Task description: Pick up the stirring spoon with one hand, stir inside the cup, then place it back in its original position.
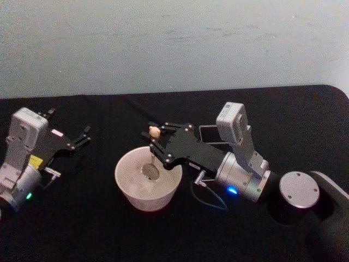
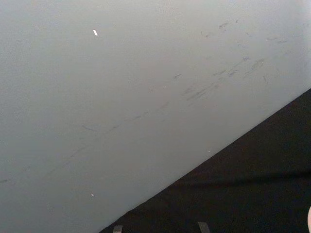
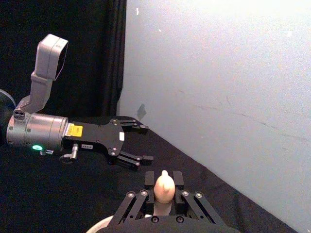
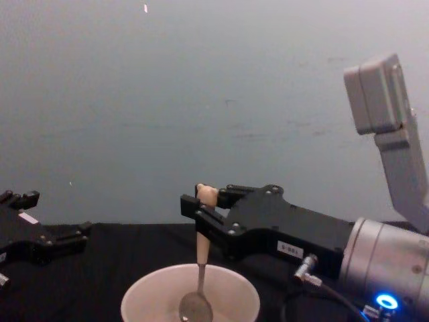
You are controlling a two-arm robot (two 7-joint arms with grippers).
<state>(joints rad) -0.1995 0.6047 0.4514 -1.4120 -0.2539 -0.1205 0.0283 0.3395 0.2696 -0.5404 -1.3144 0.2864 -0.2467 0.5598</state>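
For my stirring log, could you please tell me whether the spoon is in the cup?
In: held upright by the right pincer, the spoon has its bowl below the cup rim. The left pincer idles open.

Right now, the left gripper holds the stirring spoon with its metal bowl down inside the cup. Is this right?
Not quite. The right gripper holds the stirring spoon, jaws shut on its beige handle; the chest view shows it. The metal bowl is indeed down inside the cup. The left gripper sits apart, jaws open.
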